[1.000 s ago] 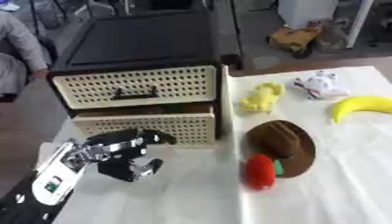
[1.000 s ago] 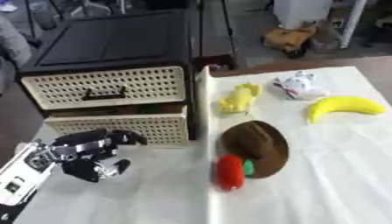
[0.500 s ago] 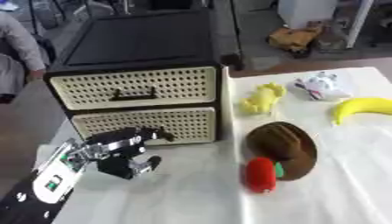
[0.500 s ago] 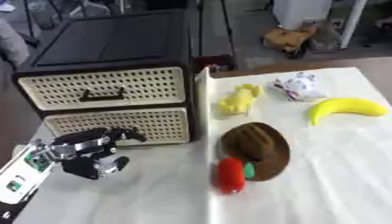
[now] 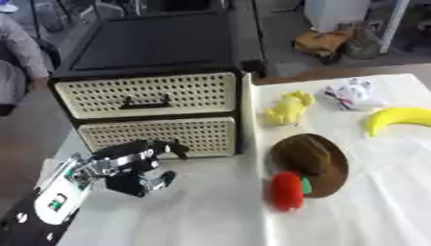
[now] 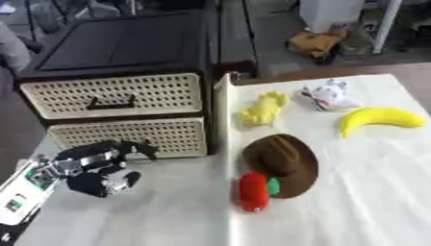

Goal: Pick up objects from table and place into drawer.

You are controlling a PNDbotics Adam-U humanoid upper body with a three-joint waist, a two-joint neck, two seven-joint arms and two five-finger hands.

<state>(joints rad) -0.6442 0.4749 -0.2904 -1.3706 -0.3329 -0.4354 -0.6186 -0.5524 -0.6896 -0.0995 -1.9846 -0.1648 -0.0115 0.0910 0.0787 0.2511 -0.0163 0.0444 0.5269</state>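
My left hand (image 5: 126, 166) comes in from the lower left and sits against the front of the lower drawer (image 5: 202, 137) of a black cabinet (image 5: 151, 48). Its fingers (image 5: 164, 146) are curled where the handle would be, and the handle itself is hidden under them. The upper drawer (image 5: 194, 93) is closed, its dark handle (image 5: 145, 102) showing. On the white cloth to the right lie a red fruit-like thing (image 5: 285, 191), a brown hat (image 5: 311, 161), a yellow toy (image 5: 288, 108), a banana (image 5: 400, 120) and a white plush (image 5: 352, 93). My right hand shows in neither view.
A thin upright board (image 5: 247, 115) stands along the cabinet's right side, between it and the objects. Bare white cloth (image 5: 202, 211) lies in front of the drawers. Beyond the table are a yellow-brown item (image 5: 324, 43) on the floor and a person's sleeve (image 5: 21, 53) at the far left.
My left hand has stayed at the lower drawer's front, barely moving. The whole picture has shifted slightly.
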